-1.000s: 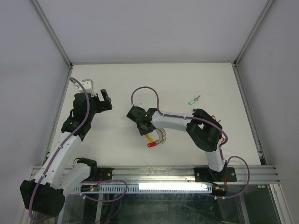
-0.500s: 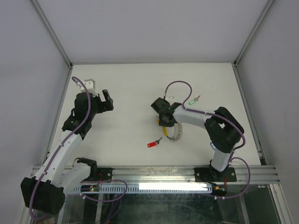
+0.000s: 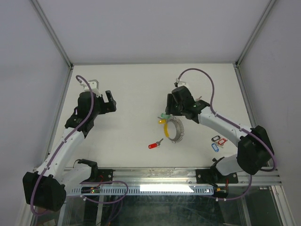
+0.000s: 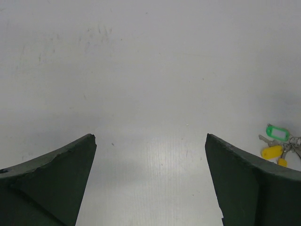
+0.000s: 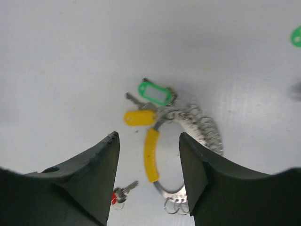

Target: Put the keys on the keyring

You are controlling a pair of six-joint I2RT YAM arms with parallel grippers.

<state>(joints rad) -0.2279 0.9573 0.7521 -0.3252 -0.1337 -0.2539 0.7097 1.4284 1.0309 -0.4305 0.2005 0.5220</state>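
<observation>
Above the tabletop (image 3: pixel 131 84) the left end effector (image 4: pixel 150 136) gapes empty, the right end effector (image 5: pixel 148 135) hangs open over the keyring (image 5: pixel 202 127), which seems to carry the green key (image 5: pixel 155 92) and yellow key (image 5: pixel 139 117), while the red key (image 3: pixel 154 145) lies loose nearby.

One keyring (image 5: pixel 202 125), carrying one yellow sleeve (image 5: pixel 151 154), and one worktop (image 3: pixel 122 84)

Keys by tag colour:
- Two green: a green-tagged key (image 5: pixel 155 92) and a second green tag (image 5: pixel 296 36), cut off by the frame edge
- One yellow-tagged key (image 5: pixel 139 117)
- Two red: a loose red-tagged key (image 3: pixel 153 145) and a red tag (image 3: pixel 221 140) in a small cluster
- One blue tag (image 3: pixel 214 147) in that cluster; whether it holds a third tag is unclear

Two arms, one hand each: left hand (image 4: pixel 150 136), right hand (image 5: pixel 148 134)
</observation>
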